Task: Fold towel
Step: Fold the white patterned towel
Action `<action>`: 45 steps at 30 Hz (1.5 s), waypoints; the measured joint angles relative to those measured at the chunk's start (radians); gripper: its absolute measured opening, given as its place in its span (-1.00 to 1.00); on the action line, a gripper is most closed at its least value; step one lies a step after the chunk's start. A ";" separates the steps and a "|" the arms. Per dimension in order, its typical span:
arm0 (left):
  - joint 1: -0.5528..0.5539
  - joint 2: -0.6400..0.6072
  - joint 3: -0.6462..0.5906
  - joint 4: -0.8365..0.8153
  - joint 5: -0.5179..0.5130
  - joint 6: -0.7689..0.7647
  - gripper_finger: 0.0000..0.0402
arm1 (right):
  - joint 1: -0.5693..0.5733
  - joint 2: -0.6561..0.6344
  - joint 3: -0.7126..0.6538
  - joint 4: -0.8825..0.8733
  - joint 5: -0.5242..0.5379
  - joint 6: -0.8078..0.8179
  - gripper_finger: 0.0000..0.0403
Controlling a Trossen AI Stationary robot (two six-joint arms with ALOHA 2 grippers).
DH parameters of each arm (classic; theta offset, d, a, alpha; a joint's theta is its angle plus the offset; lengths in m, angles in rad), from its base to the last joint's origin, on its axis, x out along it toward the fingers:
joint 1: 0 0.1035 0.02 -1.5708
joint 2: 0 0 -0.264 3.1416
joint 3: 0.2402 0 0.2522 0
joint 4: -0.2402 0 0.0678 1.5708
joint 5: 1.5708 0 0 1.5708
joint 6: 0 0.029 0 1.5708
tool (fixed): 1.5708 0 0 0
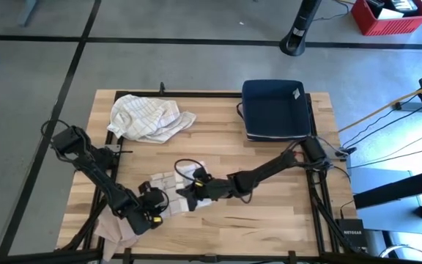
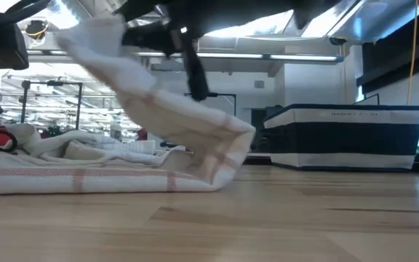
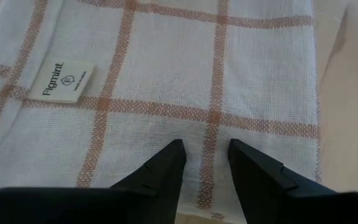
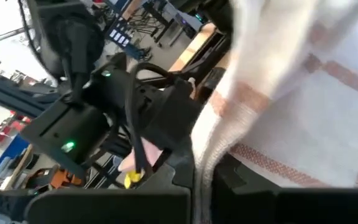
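A white towel with orange checks [image 1: 168, 183] lies near the table's front, left of middle. One part of it is raised [image 2: 144, 87] and slants down to a fold [image 2: 231, 138] resting on the wood. My right gripper [image 1: 189, 192] reaches in from the right and is shut on the towel. My left gripper [image 3: 207, 163] is open and points down over the flat part of the towel, near its sewn-on label [image 3: 61, 81]. My right gripper pinches a bunched edge of the towel [image 4: 204, 155] between its two fingers, coming almost level from the table's right side. That part is lifted clear and slack; the rest lies flat on the table. My left gripper: I cannot tell whether its fingertips [image 3: 173, 163] touch the cloth.
A second, crumpled checked towel [image 1: 149, 117] lies at the far left of the table. A navy basket [image 1: 273, 110] stands at the far right. A pale pinkish cloth [image 1: 116, 229] hangs at the near left corner. Bare wood stretches to the near right.
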 joint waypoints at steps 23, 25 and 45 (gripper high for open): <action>-0.015 0.002 -0.002 -0.008 -0.013 0.003 -0.37 | -0.011 0.099 0.080 -0.033 -0.003 0.120 -0.91; -0.014 0.002 -0.002 -0.007 -0.013 0.011 -0.37 | -0.011 0.099 0.080 -0.042 -0.002 0.120 -0.91; -0.014 0.002 -0.002 -0.007 -0.016 0.024 -0.37 | -0.011 0.167 0.108 0.035 0.005 0.213 -0.91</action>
